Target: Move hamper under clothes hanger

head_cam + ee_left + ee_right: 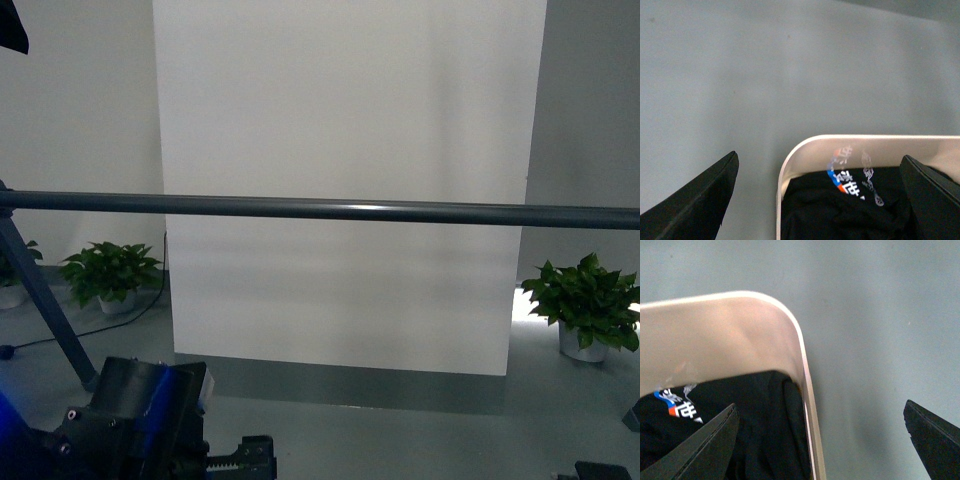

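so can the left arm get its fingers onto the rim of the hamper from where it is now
Probably yes. In the left wrist view the left gripper is open, one of its fingers outside the hamper wall and the other over the black T-shirt inside. The rim corner sits between them, unobstructed.

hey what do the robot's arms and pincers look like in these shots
In both wrist views the fingers are matte black wedges tapering to a point. In the front view the left arm is a blocky black housing with visible screws, a toothed rack strip and a blue glow at its edge. No cables or markings show.
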